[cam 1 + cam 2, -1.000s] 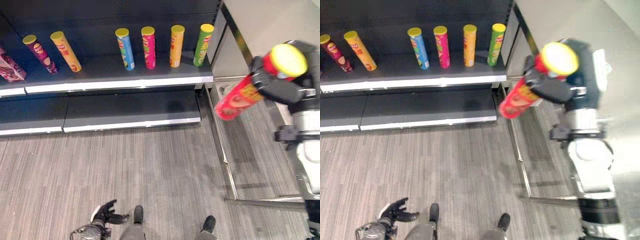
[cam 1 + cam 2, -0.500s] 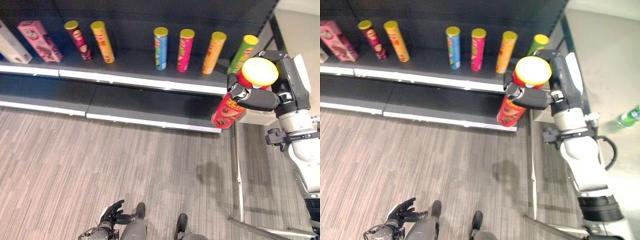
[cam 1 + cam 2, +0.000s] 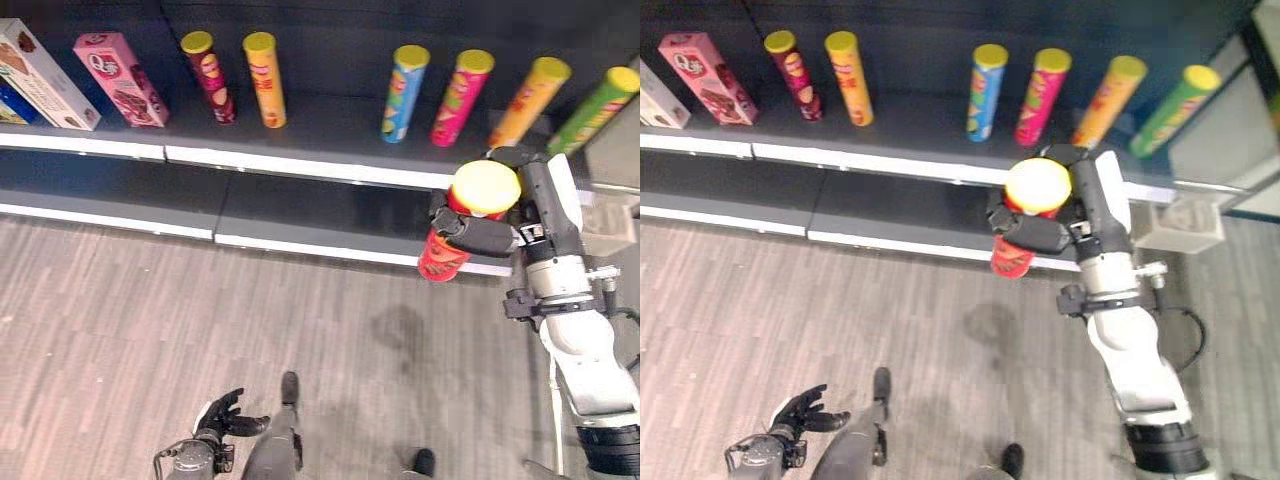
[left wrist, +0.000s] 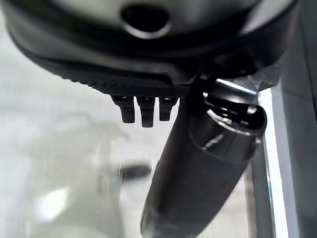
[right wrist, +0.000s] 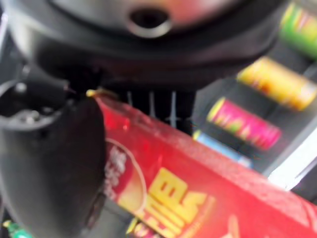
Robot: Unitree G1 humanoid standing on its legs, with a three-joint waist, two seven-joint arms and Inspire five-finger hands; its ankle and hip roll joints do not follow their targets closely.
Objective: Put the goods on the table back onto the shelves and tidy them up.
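A red can (image 3: 441,262) with a yellow lid hangs tilted in the air before the right end of the dark shelves (image 3: 300,160). My right hand (image 3: 488,237) is shut round its upper part. In the right wrist view the red can (image 5: 198,198) runs across the palm with the thumb (image 5: 47,173) pressed on it. Low at the left, above the floor, my left hand (image 3: 225,416) holds nothing and its fingers (image 4: 141,110) are relaxed.
On the upper shelf stand a maroon can (image 3: 208,76), an orange can (image 3: 264,80), then a gap, then a blue can (image 3: 404,92), a pink can (image 3: 460,96), a yellow can (image 3: 528,100) and a green can (image 3: 592,108). A pink box (image 3: 120,78) and a white box (image 3: 45,85) stand further left. The lower shelf (image 3: 300,205) is bare.
The whole view has swung left along the shelves. My right hand with the red can has come from beside the shelf's right end to a spot in front of it.
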